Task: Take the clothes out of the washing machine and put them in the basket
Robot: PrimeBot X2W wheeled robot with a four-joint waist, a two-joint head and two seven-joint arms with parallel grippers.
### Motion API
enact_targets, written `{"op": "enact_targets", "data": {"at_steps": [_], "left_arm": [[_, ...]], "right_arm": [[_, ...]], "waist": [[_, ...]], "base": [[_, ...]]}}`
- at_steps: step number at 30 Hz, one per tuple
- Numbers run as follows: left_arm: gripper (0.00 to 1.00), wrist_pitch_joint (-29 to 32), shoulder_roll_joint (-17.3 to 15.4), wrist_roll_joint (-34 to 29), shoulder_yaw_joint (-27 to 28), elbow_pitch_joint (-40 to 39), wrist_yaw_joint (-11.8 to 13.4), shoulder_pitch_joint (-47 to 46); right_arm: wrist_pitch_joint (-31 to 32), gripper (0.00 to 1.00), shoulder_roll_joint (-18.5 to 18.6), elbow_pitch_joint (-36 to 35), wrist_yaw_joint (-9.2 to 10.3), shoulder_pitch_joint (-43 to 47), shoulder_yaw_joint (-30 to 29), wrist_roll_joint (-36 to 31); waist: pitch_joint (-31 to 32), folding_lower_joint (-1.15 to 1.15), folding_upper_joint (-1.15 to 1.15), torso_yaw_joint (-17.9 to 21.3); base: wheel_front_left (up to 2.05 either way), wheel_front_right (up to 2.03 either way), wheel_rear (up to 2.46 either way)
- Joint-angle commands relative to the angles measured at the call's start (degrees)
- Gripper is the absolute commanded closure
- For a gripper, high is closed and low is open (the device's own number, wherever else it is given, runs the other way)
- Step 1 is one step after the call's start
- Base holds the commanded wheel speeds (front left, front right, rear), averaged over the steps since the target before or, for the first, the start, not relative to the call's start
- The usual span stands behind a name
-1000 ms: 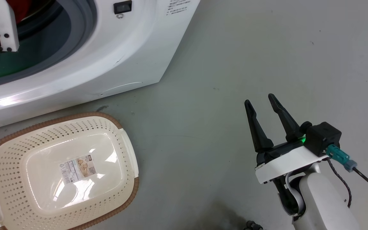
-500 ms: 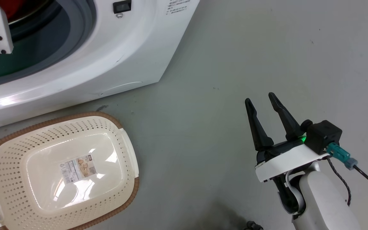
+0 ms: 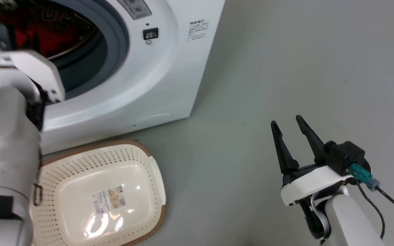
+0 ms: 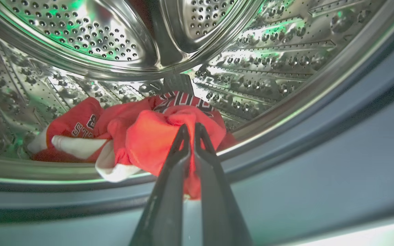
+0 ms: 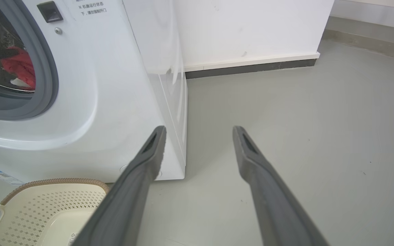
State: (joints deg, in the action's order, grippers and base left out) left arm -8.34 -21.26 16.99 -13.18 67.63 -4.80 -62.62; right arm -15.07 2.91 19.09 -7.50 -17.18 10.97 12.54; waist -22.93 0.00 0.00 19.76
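Left gripper (image 4: 190, 129): mine, clenched on a fold of the clothes (image 4: 142, 136), which lay low in the washing machine (image 3: 169, 68) drum (image 4: 286, 51). Right gripper (image 3: 286, 121): spread, idle. Basket (image 3: 80, 160): held nothing. Risk: the thin pinch could slip, or trailing cloth could snag the door ring (image 4: 320, 119).

The pale left forearm (image 3: 7, 147) hides the left side of the basket (image 3: 141, 163).

In the head view the washing machine (image 3: 142, 78) stands at eleven o'clock, the clothes (image 4: 149, 136) in its drum (image 4: 268, 61). The basket (image 3: 115, 157) sits on the floor (image 3: 286, 68) just before it, at seven o'clock; the right gripper (image 3: 286, 120) is well apart at four o'clock.
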Motion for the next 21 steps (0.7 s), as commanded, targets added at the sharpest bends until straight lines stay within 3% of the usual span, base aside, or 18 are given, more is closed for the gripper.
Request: {"op": "enact_targets", "data": {"at_steps": [1,10,21], "left_arm": [[1.00,-1.29,0.65,0.21,-0.06,0.10,-0.01,1.28],[1.00,-6.81,4.77,2.59,1.18,-2.55,-0.89,10.68],[1.00,-6.92,8.23,1.64,6.36,-27.62,1.20,27.30]], "right_arm": [[-0.12,0.00,-0.05,0.32,0.03,0.77,-0.31,-0.24],[1.99,0.00,-0.04,0.89,0.03,4.80,-2.58,-3.86],[5.78,0.00,-0.06,-2.70,0.02,10.73,-6.11,-6.20]], "waist": [[2.74,0.00,0.00,-2.07],[10.68,0.00,0.00,-5.78],[16.98,0.00,0.00,-9.82]], "base": [[0.00,0.00,0.00],[0.00,0.00,0.00],[0.00,0.00,0.00]]}}
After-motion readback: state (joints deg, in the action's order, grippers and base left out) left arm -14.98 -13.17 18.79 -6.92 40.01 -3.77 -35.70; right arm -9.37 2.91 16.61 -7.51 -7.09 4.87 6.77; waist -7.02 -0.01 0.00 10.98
